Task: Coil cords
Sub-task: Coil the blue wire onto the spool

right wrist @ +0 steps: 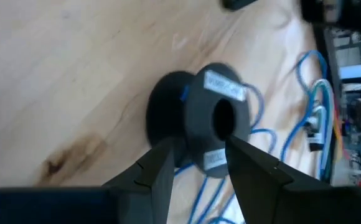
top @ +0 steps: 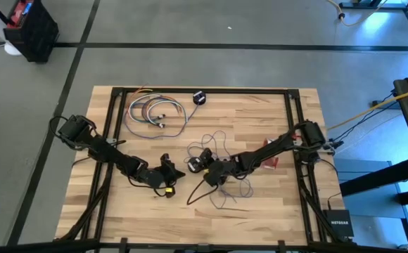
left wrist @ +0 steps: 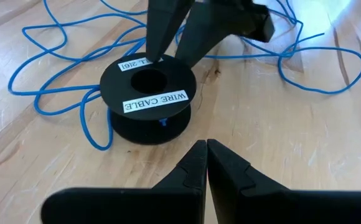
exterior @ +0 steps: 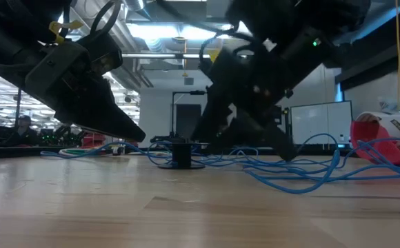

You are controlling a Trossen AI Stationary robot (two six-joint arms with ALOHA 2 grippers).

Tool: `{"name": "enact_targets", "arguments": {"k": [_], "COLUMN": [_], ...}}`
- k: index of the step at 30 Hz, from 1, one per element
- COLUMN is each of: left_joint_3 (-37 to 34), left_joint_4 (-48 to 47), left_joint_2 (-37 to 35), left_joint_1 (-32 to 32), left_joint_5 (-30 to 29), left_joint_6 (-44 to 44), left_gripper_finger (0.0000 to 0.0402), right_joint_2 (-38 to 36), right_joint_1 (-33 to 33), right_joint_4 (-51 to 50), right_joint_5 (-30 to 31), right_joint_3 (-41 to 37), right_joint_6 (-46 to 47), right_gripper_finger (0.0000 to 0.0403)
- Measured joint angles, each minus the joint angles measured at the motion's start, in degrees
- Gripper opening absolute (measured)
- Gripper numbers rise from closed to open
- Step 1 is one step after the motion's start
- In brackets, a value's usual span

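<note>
Left wrist view gives you the clearest look at the black spool (left wrist: 148, 99): a small round flanged reel lying flat on the wooden table (left wrist: 305, 143), with a centre hole and two white labels on its top flange, one reading "WIRE CABLE". You see the thin blue cord (left wrist: 50, 93) leaving the spool and sprawling in loose, uncoiled loops across the wood behind and to both sides of it. The right gripper (right wrist: 196, 162) has its jaws spread, one finger on each side of the spool's top flange, tips at the rim; you cannot tell whether they touch it. The left gripper (left wrist: 205, 155) sits just beside the spool with its jaws pressed together, holding nothing. In the high view, a separate multi-coloured cord bundle (top: 153, 112) lies well apart from the spool, towards the table's far edge.
</note>
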Motion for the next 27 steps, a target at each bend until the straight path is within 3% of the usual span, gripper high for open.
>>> {"name": "enact_targets", "arguments": {"k": [12, 16, 23, 27], "left_joint_3": [0.0, 0.0, 0.0, 0.0], "left_joint_4": [-0.01, 0.02, 0.0, 0.02], "left_joint_2": [0.0, 0.0, 0.02, 0.02], "left_joint_1": [0.0, 0.0, 0.0, 0.0], "left_joint_5": [0.02, 0.04, 0.02, 0.02], "left_joint_6": [0.0, -0.17, -0.59, -0.58], "left_gripper_finger": [0.0005, 0.0005, 0.0005, 0.0005], "right_joint_2": [2.55, 2.55, 2.48, 2.33], "right_joint_1": [-0.64, -1.17, -1.17, -1.14], "right_joint_4": [9.29, 9.33, 9.92, 10.31], "right_joint_5": [1.59, 2.81, 3.6, 4.27], "right_joint_3": [0.0, 0.0, 0.04, 0.13], "right_joint_6": [-2.27, -1.6, -1.02, 1.48], "right_gripper_finger": [0.0146, 0.0113, 0.0016, 0.0014]}}
